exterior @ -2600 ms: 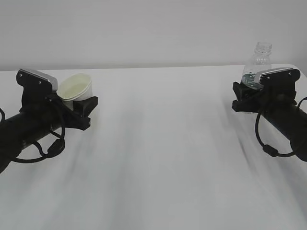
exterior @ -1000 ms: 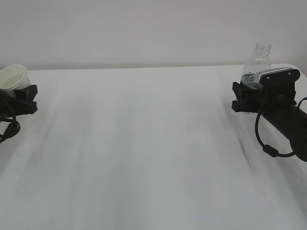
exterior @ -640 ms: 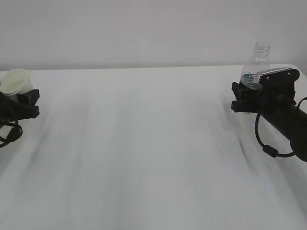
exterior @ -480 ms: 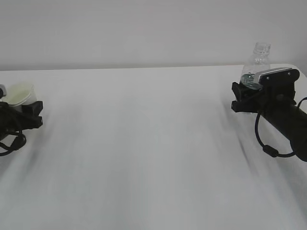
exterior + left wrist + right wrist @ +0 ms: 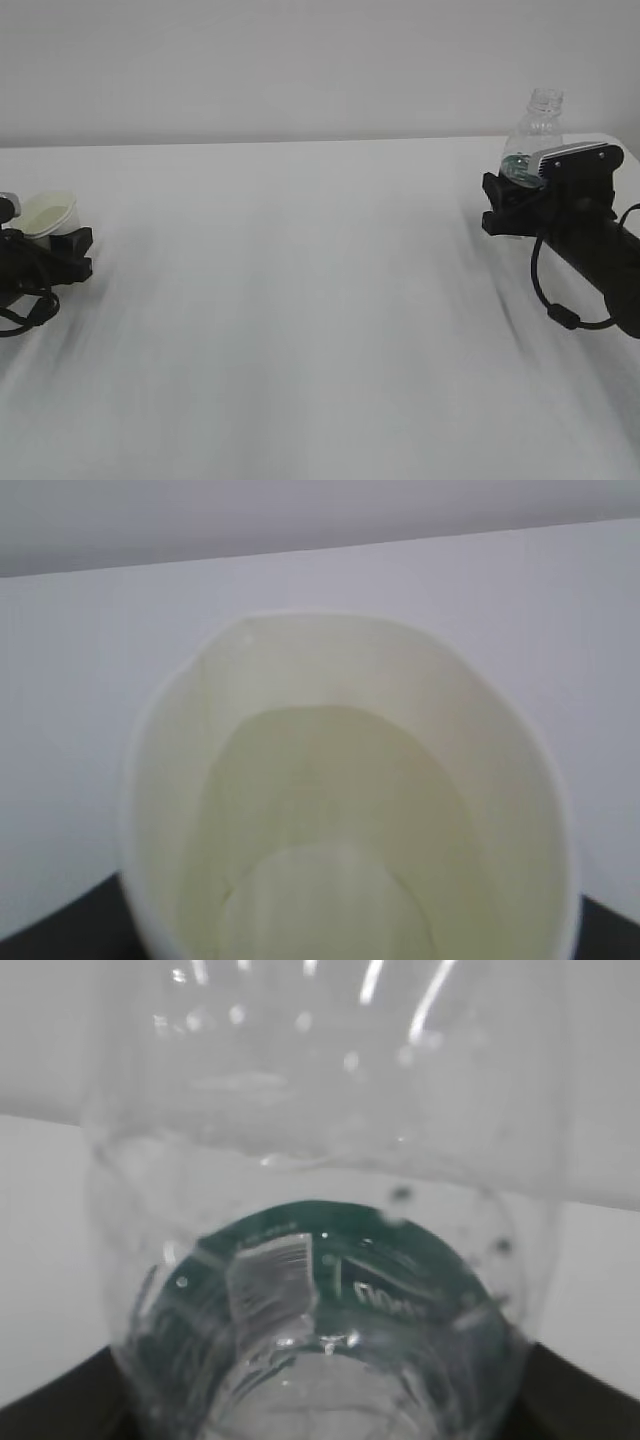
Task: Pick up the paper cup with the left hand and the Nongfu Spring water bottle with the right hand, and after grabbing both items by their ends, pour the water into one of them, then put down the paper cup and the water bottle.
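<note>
The white paper cup (image 5: 48,212) sits at the far left, low over the table, and my left gripper (image 5: 62,238) is shut on its lower part. In the left wrist view the paper cup (image 5: 350,810) fills the frame, mouth toward the camera, with a black finger (image 5: 55,942) at the bottom corner. I cannot tell whether water is in it. At the right, the clear Nongfu Spring water bottle (image 5: 538,125) stands upright and capless, with my right gripper (image 5: 506,210) shut around its base. Drops cling inside the bottle (image 5: 320,1140) above its green label (image 5: 340,1260).
The white table (image 5: 300,300) runs back to a plain wall. Black cables (image 5: 560,300) hang under the right arm. Nothing else stands on the table.
The left arm has come down and to the left with the cup, which has levelled out. The right arm and the bottle have stayed still.
</note>
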Tool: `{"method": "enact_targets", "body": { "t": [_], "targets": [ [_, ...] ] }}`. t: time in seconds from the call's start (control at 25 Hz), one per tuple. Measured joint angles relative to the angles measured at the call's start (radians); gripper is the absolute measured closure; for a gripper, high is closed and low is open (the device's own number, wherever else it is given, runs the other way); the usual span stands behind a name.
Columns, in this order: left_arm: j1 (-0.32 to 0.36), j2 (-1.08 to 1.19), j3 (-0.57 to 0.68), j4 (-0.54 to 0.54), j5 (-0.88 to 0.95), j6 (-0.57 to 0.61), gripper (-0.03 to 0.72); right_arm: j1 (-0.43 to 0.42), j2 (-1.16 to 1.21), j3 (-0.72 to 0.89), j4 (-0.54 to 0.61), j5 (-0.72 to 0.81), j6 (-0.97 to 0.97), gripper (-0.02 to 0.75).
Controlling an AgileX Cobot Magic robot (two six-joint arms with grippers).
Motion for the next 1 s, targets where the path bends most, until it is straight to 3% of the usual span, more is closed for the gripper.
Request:
{"method": "enact_targets", "body": {
  "t": [0.84,1.0],
  "targets": [
    [0.0,0.002,-0.004,-0.004,0.0,0.002,0.241,0.0,0.008,0.0,0.0,0.0,0.0,0.269],
    [0.0,0.002,-0.004,-0.004,0.0,0.002,0.196,0.0,0.008,0.0,0.0,0.0,0.0,0.269]
  ]
}}
